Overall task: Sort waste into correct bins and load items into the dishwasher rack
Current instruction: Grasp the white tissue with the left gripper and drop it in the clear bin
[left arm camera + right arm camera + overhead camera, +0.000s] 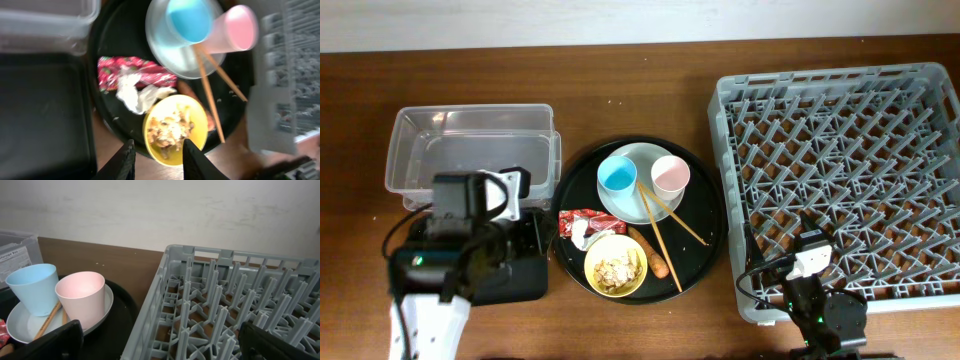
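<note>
The yellow bowl [615, 265] holds beige food scraps [170, 127]. It sits on a large round black tray with the red wrapper [586, 217], white paper [135, 95], the sausage stick [655, 254], the white plate [638, 205], the blue cup [617, 177], the pink cup [670, 175] and the chopsticks [665, 228]. Both cups stand on the plate. My left gripper [157, 160] is open and empty, above the round tray's left edge. My right gripper [160, 345] is open and empty, over the front left corner of the grey rack [840, 170].
The clear tub [470, 150] stands at the back left. The small black tray [520, 272] lies in front of it, partly under my left arm. The round black tray [705, 215] sits between the bins and the rack.
</note>
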You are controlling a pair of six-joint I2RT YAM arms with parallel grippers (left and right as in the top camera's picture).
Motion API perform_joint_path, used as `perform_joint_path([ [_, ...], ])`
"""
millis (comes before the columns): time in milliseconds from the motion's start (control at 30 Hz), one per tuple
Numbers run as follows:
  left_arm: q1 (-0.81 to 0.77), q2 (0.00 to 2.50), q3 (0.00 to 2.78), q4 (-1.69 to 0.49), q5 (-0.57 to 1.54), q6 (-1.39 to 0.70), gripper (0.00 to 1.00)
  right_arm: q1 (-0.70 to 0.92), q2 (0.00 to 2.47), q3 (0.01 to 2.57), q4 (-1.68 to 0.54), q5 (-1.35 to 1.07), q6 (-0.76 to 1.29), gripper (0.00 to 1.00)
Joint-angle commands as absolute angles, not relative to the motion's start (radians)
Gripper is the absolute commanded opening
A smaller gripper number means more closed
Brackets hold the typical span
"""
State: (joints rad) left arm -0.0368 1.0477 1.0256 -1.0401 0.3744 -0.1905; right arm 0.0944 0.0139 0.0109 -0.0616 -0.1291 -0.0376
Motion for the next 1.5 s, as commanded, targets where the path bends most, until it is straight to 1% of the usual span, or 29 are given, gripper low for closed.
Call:
perform_joint_path([
  [0, -0.115, 1.152, 0.994, -1.021, 0.202, -0.359, 0.32, 0.098, 0.007, 0.006, -0.067, -0.123, -0.036, 0.98],
  [100, -0.213, 1.286, 0.994, -0.953, 0.076, -0.422, 0.33, 0.098, 0.007, 0.006, -0.067, -0.123, -0.036, 0.98],
  [233, -0.31, 1.512, 0.994, -0.851, 0.078, -0.426, 0.4, 0.098, 0.007, 0.006, -0.067, -0.123, -0.036, 0.98],
  [367, -0.313, 1.688, 0.994, -0.773, 0.081, -0.426, 0.41, 0.098, 0.007, 0.006, -0.067, -0.123, -0.036, 0.98],
  [433, -0.313, 1.727, 0.994, -0.77, 0.082, -0.426, 0.41, 0.098, 0.007, 0.006, -0.067, -0.123, -0.036, 0.98],
  [467, -0.313, 1.735, 0.994, -0.77, 0.081, -0.426, 0.33, 0.098, 0.007, 0.006, -0.067, -0.123, -0.036, 0.98],
  [500, -0.313, 1.733, 0.994, -0.77, 0.083, -0.426, 0.21, 0.098, 0.007, 0.006, -0.067, -0.123, -0.036, 0.98],
  [533, -0.313, 1.733, 0.996, -0.771, 0.083, -0.426, 0.07, 0.098, 0.007, 0.006, -0.067, -0.123, -0.036, 0.98],
  [567, -0.313, 1.732, 1.002, -0.777, 0.083, -0.426, 0.0, 0.098, 0.007, 0.006, -0.067, -0.123, -0.036, 0.98],
  [733, -0.313, 1.583, 1.198, -0.916, 0.07, -0.397, 0.0, 0.098, 0.007, 0.006, -0.067, -0.123, -0.036, 0.98],
  [767, -0.313, 1.518, 1.246, -0.917, -0.003, -0.396, 0.0, 0.098, 0.007, 0.006, -0.067, -0.123, -0.036, 0.98],
  [867, -0.3, 1.423, 1.271, -0.886, -0.327, -0.412, 0.0, 0.098, 0.007, 0.006, -0.067, -0.123, -0.036, 0.98],
  [900, -0.284, 1.424, 1.271, -0.875, -0.394, -0.427, 0.0, 0.098, 0.007, 0.006, -0.067, -0.123, -0.036, 0.98],
  [933, -0.26, 1.439, 1.271, -0.863, -0.401, -0.427, 0.0, 0.098, 0.007, 0.006, -0.067, -0.123, -0.036, 0.98],
  [1033, -0.205, 1.516, 1.257, -0.798, -0.401, -0.427, 0.0, 0.098, 0.007, 0.006, -0.067, -0.123, -0.036, 0.98],
  [1100, -0.162, 1.609, 1.258, -0.739, -0.397, -0.427, 0.0, 0.098, 0.007, 0.006, -0.067, -0.123, -0.036, 0.98],
  [1200, -0.131, 1.697, 1.258, -0.696, -0.389, -0.427, 0.0, 0.098, 0.007, 0.006, -0.067, -0.123, -0.036, 0.98],
  [1233, -0.128, 1.718, 1.258, -0.696, -0.381, -0.426, 0.09, 0.098, 0.007, 0.006, -0.067, -0.123, -0.036, 0.98],
  [1267, -0.128, 1.719, 1.258, -0.696, -0.381, -0.426, 0.34, 0.098, 0.007, 0.006, -0.067, -0.123, -0.036, 0.98],
  [1300, -0.128, 1.71, 1.264, -0.693, -0.381, -0.426, 0.62, 0.098, 0.007, 0.006, -0.067, -0.123, -0.036, 0.98],
  [1333, -0.128, 1.688, 1.284, -0.694, -0.381, -0.426, 0.76, 0.098, 0.007, 0.006, -0.067, -0.123, -0.036, 0.98],
  [1367, -0.128, 1.671, 1.296, -0.694, -0.381, -0.426, 0.82, 0.098, 0.007, 0.006, -0.067, -0.123, -0.036, 0.98],
  [1400, -0.128, 1.62, 1.316, -0.7, -0.369, -0.426, 0.84, 0.098, 0.007, 0.006, -0.067, -0.123, -0.036, 0.98],
  [1433, -0.128, 1.589, 1.316, -0.709, -0.329, -0.426, 0.84, 0.098, 0.007, 0.006, -0.067, -0.123, -0.036, 0.98],
  [1467, -0.128, 1.551, 1.316, -0.744, -0.245, -0.425, 0.84, 0.098, 0.007, 0.006, -0.067, -0.123, -0.036, 0.98],
])
